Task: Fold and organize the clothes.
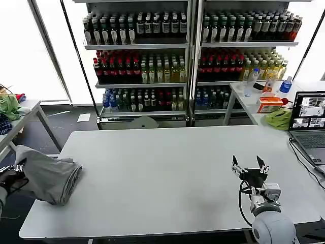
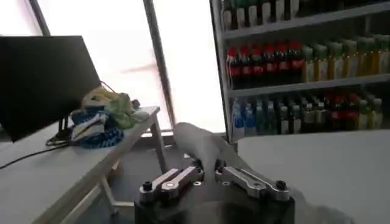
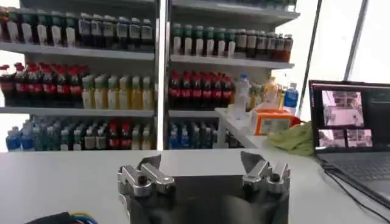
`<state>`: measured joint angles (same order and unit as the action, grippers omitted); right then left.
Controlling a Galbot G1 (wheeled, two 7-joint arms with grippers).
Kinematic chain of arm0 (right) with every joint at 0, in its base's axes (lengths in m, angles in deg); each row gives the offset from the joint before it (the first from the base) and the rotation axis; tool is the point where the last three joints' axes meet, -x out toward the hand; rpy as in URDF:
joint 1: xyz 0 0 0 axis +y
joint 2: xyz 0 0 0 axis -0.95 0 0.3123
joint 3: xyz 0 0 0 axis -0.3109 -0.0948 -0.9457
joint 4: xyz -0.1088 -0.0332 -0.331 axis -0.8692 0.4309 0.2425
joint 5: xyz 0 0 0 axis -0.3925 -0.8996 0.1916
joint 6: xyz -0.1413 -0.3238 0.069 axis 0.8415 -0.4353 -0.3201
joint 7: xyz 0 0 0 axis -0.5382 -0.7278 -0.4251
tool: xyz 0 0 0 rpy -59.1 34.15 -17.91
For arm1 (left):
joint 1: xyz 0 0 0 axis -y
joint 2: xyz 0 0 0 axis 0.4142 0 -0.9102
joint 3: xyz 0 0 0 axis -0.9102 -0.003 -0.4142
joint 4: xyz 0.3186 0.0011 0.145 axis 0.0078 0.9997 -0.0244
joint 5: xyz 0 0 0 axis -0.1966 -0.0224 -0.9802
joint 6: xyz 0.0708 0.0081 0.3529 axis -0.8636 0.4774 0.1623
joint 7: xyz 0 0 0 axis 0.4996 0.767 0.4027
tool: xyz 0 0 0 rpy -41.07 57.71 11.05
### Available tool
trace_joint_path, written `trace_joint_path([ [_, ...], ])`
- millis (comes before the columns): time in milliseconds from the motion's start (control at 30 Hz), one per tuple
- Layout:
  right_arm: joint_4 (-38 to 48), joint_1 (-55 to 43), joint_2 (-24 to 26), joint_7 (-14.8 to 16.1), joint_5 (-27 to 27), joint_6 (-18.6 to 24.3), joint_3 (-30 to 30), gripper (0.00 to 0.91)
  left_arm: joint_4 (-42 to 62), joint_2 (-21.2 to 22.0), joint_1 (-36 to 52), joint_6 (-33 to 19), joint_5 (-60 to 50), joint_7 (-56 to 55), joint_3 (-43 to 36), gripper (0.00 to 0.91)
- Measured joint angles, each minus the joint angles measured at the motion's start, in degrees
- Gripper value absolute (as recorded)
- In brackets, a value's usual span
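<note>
Shirt (image 1: 48, 175) clamped in left gripper (image 1: 20, 166), table's (image 1: 167, 173) left edge.

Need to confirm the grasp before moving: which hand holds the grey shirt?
The left hand, at the table's left edge, shut on the grey shirt. The right hand is open above the table, holding nothing.

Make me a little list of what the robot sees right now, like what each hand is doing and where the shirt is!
shirt: grey shirt, bunched at the left edge of the white table
left hand: left hand shut on the shirt, at the table's left edge
right hand: right hand open, holding nothing, above the table's right side
laptop: laptop open on the table's right edge
behind: shelves of drink bottles
</note>
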<state>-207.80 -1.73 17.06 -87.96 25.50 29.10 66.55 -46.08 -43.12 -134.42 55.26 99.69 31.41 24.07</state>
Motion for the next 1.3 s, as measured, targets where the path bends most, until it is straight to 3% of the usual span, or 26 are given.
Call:
trace_joint_path([
  [367, 0.7, 1.1, -0.8, 0.0, -0.6, -0.1, 1.3, 0.907, -8.2, 3.4, -0.7, 1.1, -3.5, -2.3, -6.3, 0.0],
  [733, 0.6, 2.2, -2.8, 0.2, -2.4, -1.0, 2.8, 0.907, -17.0, 9.3, 5.6, 3.0, -9.2, -7.3, -28.7, 0.0],
  [1167, 0.9, 3.6, -5.2, 0.6, -4.5, -1.3, 4.0, 0.907, -11.5, 19.0, 18.9, 3.4, -12.0, -10.3, -51.3, 0.01],
  [1200, 1.0, 3.5, -5.2, 0.6, -4.6, -1.3, 4.0, 0.907, -10.7, 19.9, 19.8, 3.2, -11.9, -10.6, -52.3, 0.877],
  [1300, 1.4, 3.3, -5.1, 0.6, -4.7, -1.3, 4.0, 0.907, -8.8, 22.5, 22.2, 2.2, -12.1, -10.7, -55.0, 0.907],
])
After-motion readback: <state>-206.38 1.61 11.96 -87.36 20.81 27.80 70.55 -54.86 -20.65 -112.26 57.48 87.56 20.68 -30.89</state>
